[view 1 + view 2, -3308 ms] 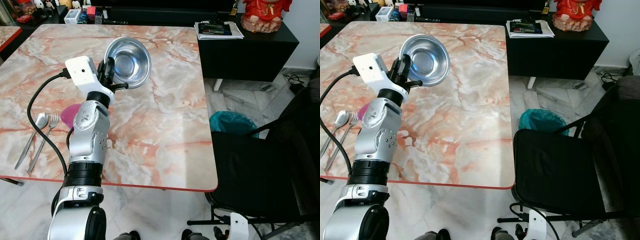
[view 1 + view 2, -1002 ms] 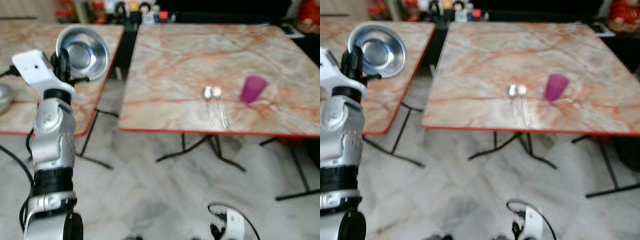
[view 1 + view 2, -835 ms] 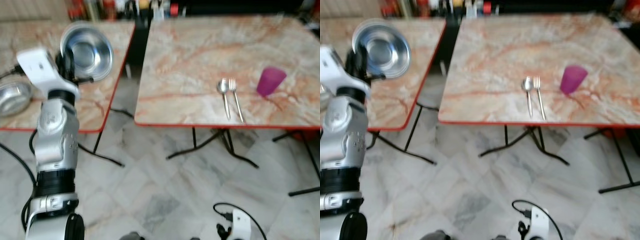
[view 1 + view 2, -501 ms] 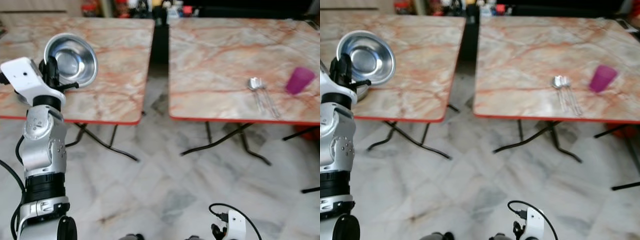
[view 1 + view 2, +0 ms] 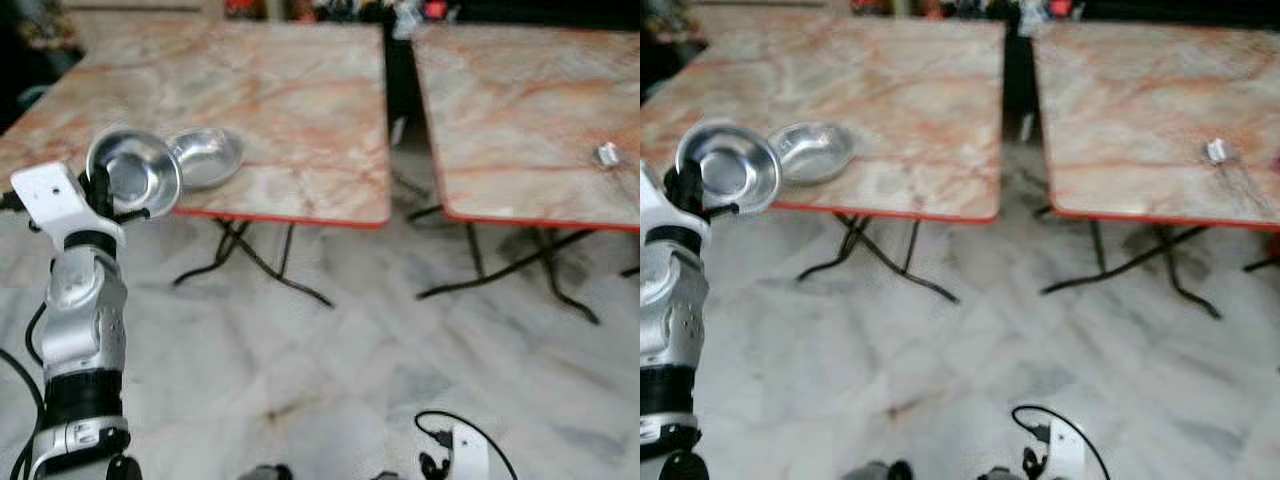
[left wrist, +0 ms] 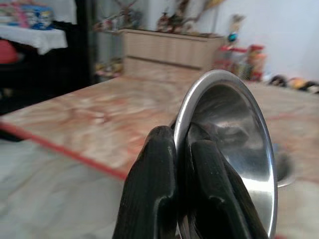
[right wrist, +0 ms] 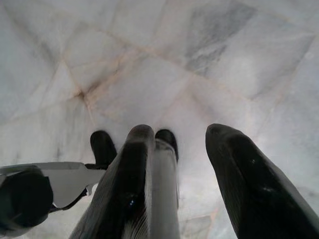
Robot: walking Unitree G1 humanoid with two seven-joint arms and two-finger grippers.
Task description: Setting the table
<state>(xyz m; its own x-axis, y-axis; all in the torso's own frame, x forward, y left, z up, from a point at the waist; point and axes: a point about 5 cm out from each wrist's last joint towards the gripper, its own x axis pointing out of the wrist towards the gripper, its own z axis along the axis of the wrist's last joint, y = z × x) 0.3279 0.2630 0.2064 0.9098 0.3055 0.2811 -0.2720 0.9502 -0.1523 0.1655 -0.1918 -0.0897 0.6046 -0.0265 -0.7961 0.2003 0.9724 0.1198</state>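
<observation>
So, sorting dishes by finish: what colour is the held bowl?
Shiny silver metal; the bowl shows best in the left wrist view.

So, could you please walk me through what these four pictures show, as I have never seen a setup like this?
This is a walking humanoid robot with two silver arms. Two pictures come from a stereo camera on its head, looking down and forward, so they show the same scene. They are a little blurred.

There, the left end effector is raised and holds a steel bowl by its rim. Ahead stand two marble-patterned tables with red edges. A second steel bowl lies near the front edge of the left table, and some cutlery lies on the right one.

The other two pictures come from cameras on the wrists. The left one looks along the black fingers pinching the bowl's rim. The right one shows the right end effector, open and pointing down at the tiled floor.
</observation>
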